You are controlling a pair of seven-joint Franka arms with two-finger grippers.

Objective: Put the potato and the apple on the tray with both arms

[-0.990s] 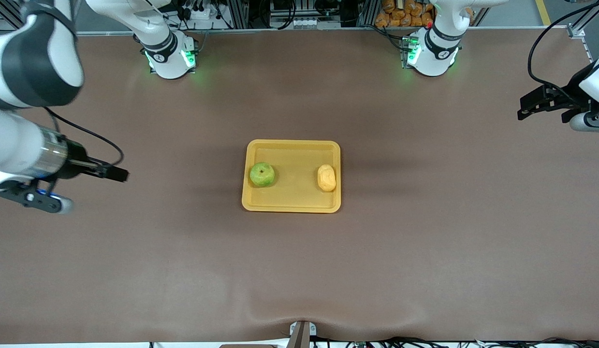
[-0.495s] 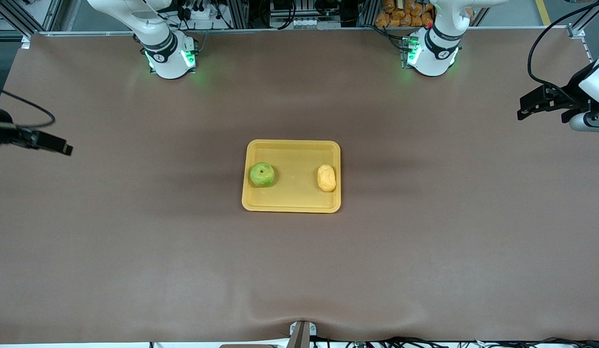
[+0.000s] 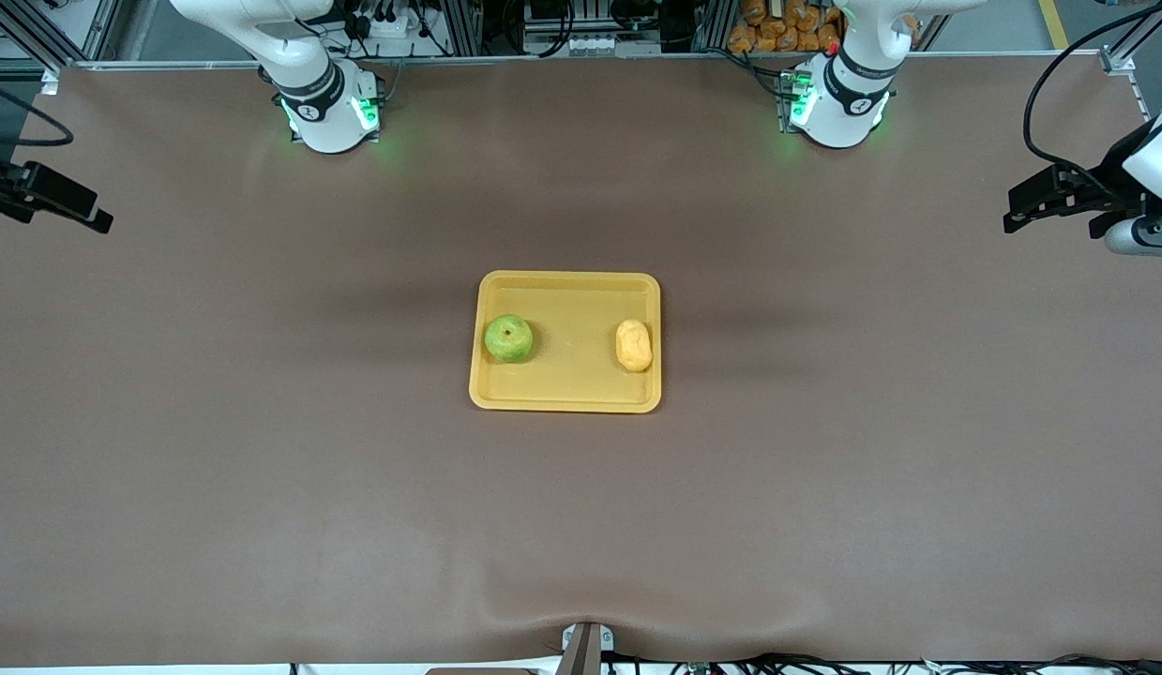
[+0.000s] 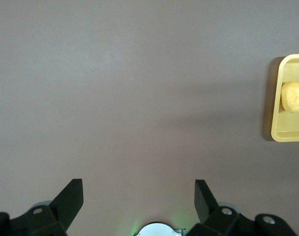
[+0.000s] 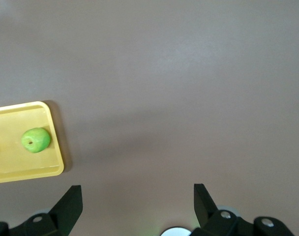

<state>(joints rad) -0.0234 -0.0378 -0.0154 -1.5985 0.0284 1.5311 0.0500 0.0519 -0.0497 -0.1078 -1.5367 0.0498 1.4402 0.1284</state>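
The yellow tray [image 3: 571, 291] lies in the middle of the brown table. The green apple [image 3: 508, 338] sits on it at the end toward the right arm. The yellow-tan potato [image 3: 634, 345] lies on it at the end toward the left arm. My right gripper [image 3: 88, 211] is open and empty, up over the table's edge at the right arm's end. Its wrist view shows its gripper [image 5: 136, 194], the apple [image 5: 36, 140] and the tray [image 5: 21, 172]. My left gripper [image 3: 1017, 208] is open and empty over the left arm's end. Its wrist view shows its gripper [image 4: 138, 189], the potato [image 4: 292, 96] and the tray [image 4: 287, 135].
The two arm bases [image 3: 327, 112] [image 3: 838, 103] glow green at the table's edge farthest from the front camera. Orange items [image 3: 777, 26] are stacked off the table near the left arm's base. A small metal bracket [image 3: 585, 645] sits at the nearest edge.
My right arm has drawn back from over the table toward the right arm's end, its gripper now at the view's edge. The left arm, apple, potato and tray have not moved.
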